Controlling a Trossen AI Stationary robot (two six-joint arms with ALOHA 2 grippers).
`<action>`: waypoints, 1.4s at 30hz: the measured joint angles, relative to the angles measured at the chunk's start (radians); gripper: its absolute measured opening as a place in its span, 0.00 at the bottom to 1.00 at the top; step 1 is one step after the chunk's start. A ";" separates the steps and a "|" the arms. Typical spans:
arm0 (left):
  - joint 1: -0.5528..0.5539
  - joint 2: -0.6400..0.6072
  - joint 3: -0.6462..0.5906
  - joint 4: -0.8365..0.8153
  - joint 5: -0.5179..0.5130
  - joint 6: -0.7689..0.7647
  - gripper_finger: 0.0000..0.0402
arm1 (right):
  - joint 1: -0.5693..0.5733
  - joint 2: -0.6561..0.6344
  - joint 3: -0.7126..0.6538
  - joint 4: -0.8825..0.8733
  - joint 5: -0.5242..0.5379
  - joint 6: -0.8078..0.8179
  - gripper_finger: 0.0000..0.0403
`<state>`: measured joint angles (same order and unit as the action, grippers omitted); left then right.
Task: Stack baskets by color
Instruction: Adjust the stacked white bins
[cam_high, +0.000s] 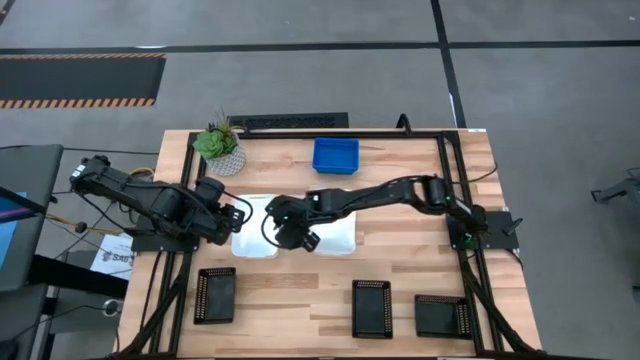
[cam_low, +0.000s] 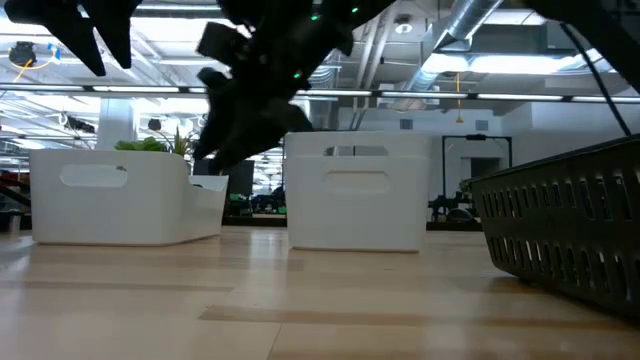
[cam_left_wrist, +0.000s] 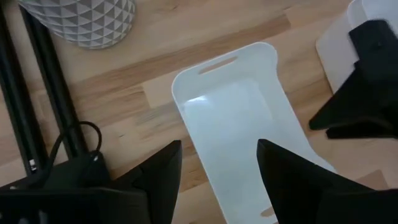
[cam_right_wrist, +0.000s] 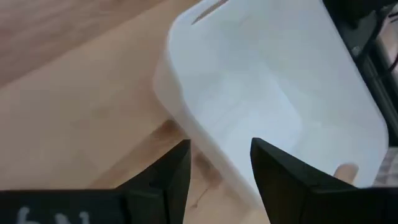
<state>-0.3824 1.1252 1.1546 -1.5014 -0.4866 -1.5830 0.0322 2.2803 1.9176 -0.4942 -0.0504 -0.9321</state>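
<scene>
Two white baskets stand on their bottoms side by side at the table's middle, the left one and the right one. A blue basket sits toward the far edge. Three black baskets line the near edge. My left gripper hangs open above the left white basket. My right gripper, reaching in from the right, is open above that basket's right wall. In the low view its fingertips hang below the white baskets' rims.
A small green plant in a grey patterned pot stands at the far left corner. Black frame rails run along the table's left and right sides. Bare wood lies between the white baskets and the black row.
</scene>
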 joint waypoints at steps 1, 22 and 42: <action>0.000 0.000 0.000 -0.005 0.005 -0.003 0.49 | -0.001 0.016 0.017 0.007 -0.001 -0.016 0.46; 0.000 0.000 0.000 -0.007 0.002 0.026 0.49 | -0.022 0.115 0.123 -0.151 0.057 -0.171 0.39; 0.000 0.000 0.000 -0.009 -0.017 0.070 0.49 | -0.006 0.114 0.414 -0.531 0.157 0.006 0.40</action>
<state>-0.3824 1.1255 1.1545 -1.5101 -0.5034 -1.5131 0.0257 2.3947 2.3315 -1.0250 0.1071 -0.9263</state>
